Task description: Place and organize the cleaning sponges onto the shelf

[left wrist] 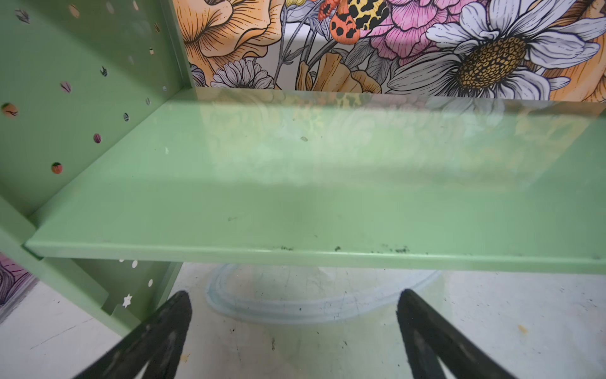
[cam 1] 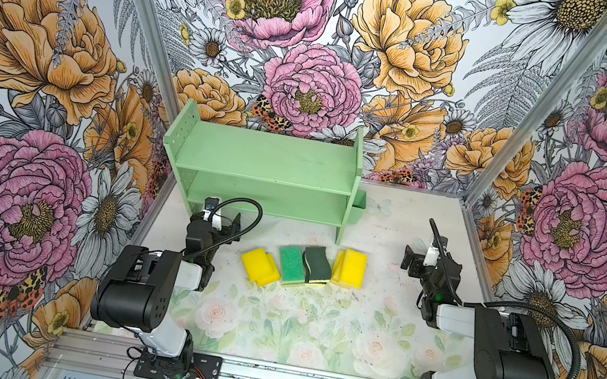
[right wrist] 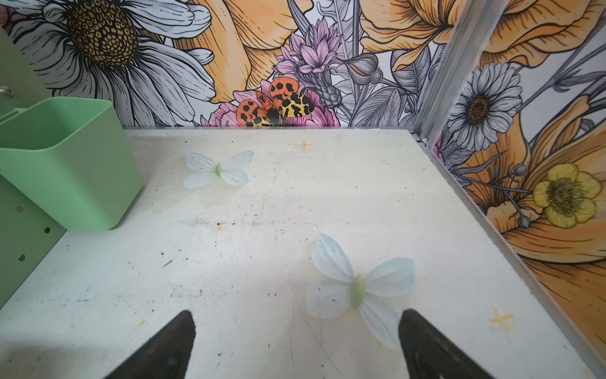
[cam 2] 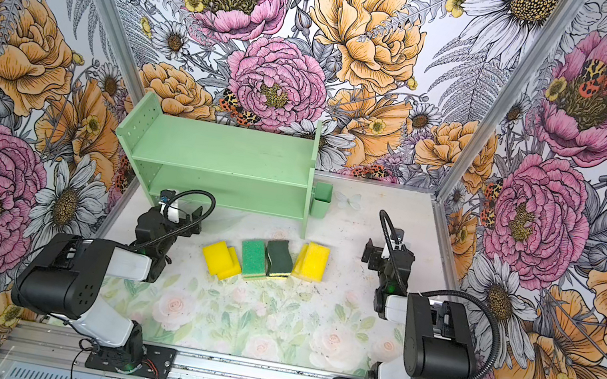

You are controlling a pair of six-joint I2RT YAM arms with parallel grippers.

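- Cleaning sponges (cam 1: 291, 262) lie in a row before the shelf (cam 1: 265, 158), between left gripper (left wrist: 293, 293) and right gripper (right wrist: 297, 312), touching neither.
- Both sets of fingers spread wide, empty.

Shelf (cam 1: 265, 154) tiers bare, front open; sponges (cam 1: 291, 260) cluster near, before it.

The shelf (left wrist: 295, 197) wears smooth, semi-gloss mint paint that mirrors the wallpaper (left wrist: 393, 49). Its cup (right wrist: 65, 170) looks like satin plastic. The yellow sponges (cam 1: 353, 269) are matt porous foam; the dark-green sponge (cam 1: 317, 262) has a coarse scouring top. The worktop (right wrist: 262, 262) is matt, scuffed and speckled.
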